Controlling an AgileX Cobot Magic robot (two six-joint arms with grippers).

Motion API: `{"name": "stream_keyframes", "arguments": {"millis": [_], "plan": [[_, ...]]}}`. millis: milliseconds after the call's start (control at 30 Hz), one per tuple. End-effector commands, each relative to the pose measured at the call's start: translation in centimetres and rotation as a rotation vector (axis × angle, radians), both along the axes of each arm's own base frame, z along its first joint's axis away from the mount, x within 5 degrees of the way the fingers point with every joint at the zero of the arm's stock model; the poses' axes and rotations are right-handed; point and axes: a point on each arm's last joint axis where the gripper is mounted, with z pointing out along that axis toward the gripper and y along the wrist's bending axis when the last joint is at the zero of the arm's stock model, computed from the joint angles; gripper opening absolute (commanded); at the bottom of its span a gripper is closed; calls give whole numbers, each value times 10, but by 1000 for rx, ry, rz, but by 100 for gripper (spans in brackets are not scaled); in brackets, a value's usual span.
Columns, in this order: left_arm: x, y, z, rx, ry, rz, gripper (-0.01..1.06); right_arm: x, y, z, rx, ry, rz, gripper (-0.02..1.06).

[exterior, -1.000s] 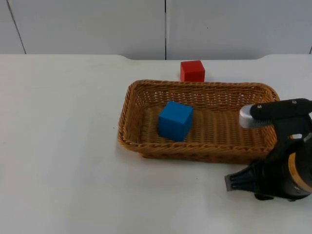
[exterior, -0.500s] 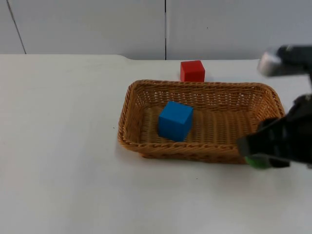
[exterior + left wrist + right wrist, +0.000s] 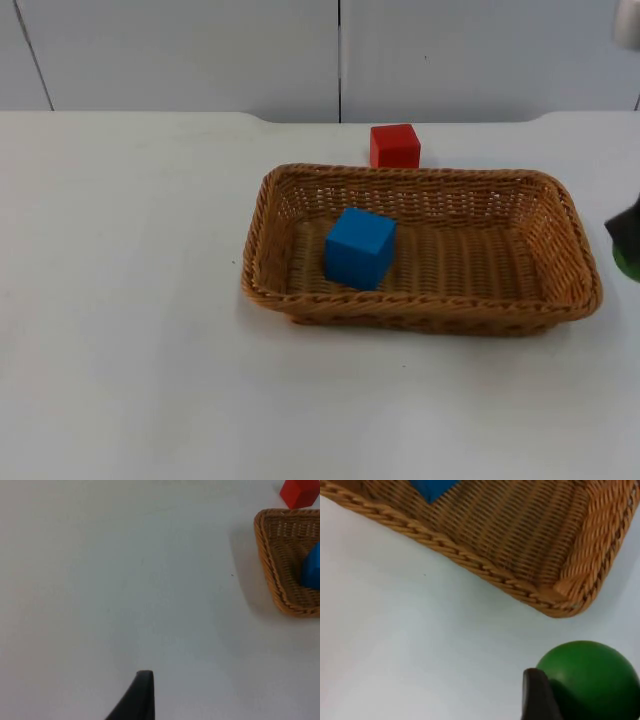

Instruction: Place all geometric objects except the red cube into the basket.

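One blue cube [image 3: 359, 247] in basket [image 3: 420, 316]; one red cube [image 3: 395, 146] behind; right gripper [image 3: 570, 700] fingers [image 3: 536, 697] pinching green ball [image 3: 592, 677]; left gripper [image 3: 137, 700] fingers unclear.

Left gripper [image 3: 137, 700]: one matte black fingertip, tapered to a blunt squared tip, no markings. Right gripper [image 3: 540, 700]: same black plastic finger, rounded edge. Top view: black arm bit at 3 o'clock, grey part at 1 o'clock.

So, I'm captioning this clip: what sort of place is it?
Likely a robot test bench: a bare white table against a grey partition wall, holding just a wicker basket and coloured blocks.
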Motion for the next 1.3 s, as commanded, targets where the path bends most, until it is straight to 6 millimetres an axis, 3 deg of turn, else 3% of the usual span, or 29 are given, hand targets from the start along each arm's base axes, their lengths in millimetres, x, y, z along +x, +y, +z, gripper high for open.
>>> {"name": "stream_keyframes", "arguments": {"millis": [0, 200, 367, 500, 900, 1033, 1167, 1267], "plan": [[-1, 0, 0, -16, -7, 8, 105, 0, 2, 7, 12, -11, 15, 0], [-1, 0, 0, -16, -7, 8, 105, 14, -8, 11, 28, -16, -51, 0], [-1, 0, 0, -16, -7, 8, 105, 42, -19, 1, 80, 30, -88, 0], [-1, 0, 0, -16, -9, 8, 105, 78, -19, -24, 82, 95, -106, 0], [0, 0, 1, -9, -25, 8, 105, 178, 30, -69, 42, 116, -74, 0], [0, 0, 1, -7, -29, 10, 105, 197, 41, -88, 49, 110, -67, 0], [0, 0, 1, -7, -29, 10, 105, 202, 44, -105, 51, 114, -61, 0], [0, 0, 1, -7, -29, 10, 105, 204, 45, -119, 40, 136, -61, 9]]}}
